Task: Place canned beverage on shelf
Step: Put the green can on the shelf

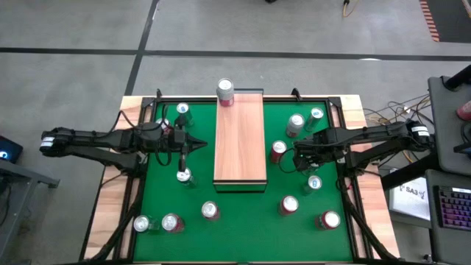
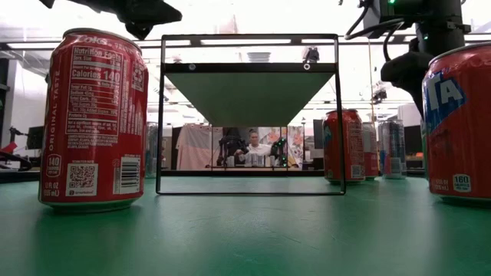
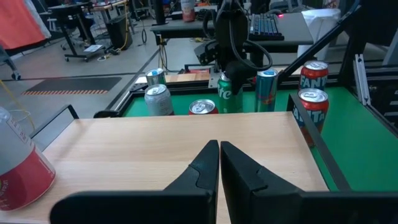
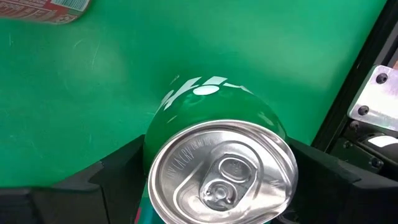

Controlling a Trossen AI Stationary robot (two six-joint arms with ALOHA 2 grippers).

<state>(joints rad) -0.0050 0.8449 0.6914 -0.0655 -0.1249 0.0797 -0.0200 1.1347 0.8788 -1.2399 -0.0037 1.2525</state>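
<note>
Right end effector (image 4: 217, 180) apparently grasping green can (image 4: 214, 134), left end effector (image 3: 219, 163) clenched just left of shelf (image 3: 168, 143)

Robotics lab or workshop, open-plan. Grey concrete floor (image 1: 309, 29) with taped hazard stripes; loose cables (image 1: 383, 114); keyboard (image 1: 450, 210) beside the bench (image 1: 110, 213). Beyond it: desks, monitors, a seated person (image 2: 252, 147), probably at a workstation.

Green can (image 4: 214, 155) upright on mat; shelf (image 1: 240, 140) carries one red-white can (image 1: 225, 91).
</note>
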